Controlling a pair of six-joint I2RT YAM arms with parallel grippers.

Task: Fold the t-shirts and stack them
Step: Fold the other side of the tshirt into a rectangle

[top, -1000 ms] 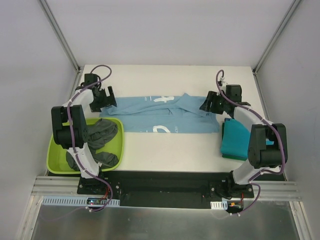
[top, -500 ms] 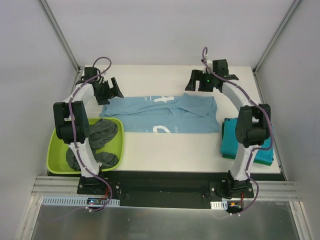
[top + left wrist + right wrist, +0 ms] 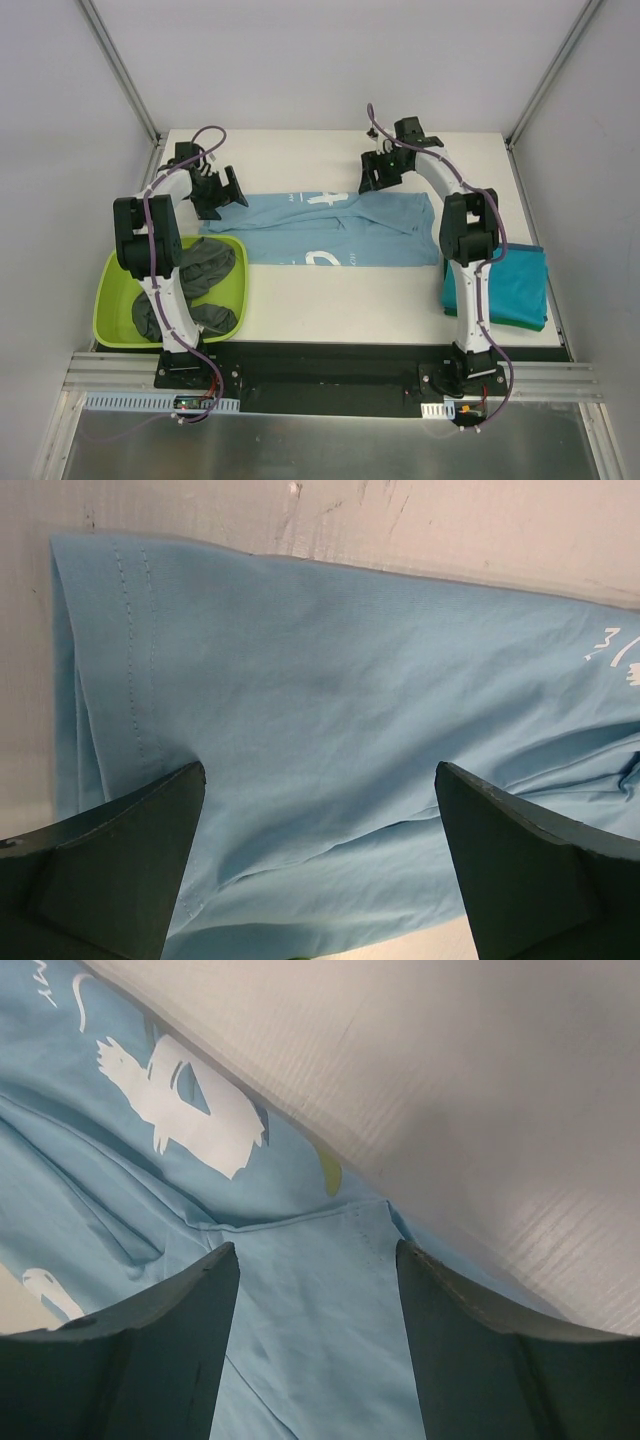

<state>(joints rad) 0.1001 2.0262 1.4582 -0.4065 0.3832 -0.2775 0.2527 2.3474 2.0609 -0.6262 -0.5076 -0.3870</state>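
Two pincers, both with jaws spread wide and nothing between them, hang over the far edge of the light blue t-shirt (image 3: 330,232). The left pincer (image 3: 318,780) looks down on the shirt's left end, where a double line of stitching runs beside the edge. Its fingers seem to be above the cloth; whether they graze it I cannot tell. The right pincer (image 3: 315,1250) sits over the far edge further right, above a stitched corner of a folded-over flap, with the white print just beside it and bare desk (image 3: 330,300) beyond.

The shirt lies as a long band across the middle of the desk, already partly doubled over itself, so I judge the step in hand to be the next fold of this shirt. That calls for both pincers to drop, pinch the far edge at their two ends, and carry it evenly.

Outward, a folded teal t-shirt (image 3: 510,290) rests at the right side, and dark grey t-shirts (image 3: 205,270) wait in the lime-green tub (image 3: 100,312).
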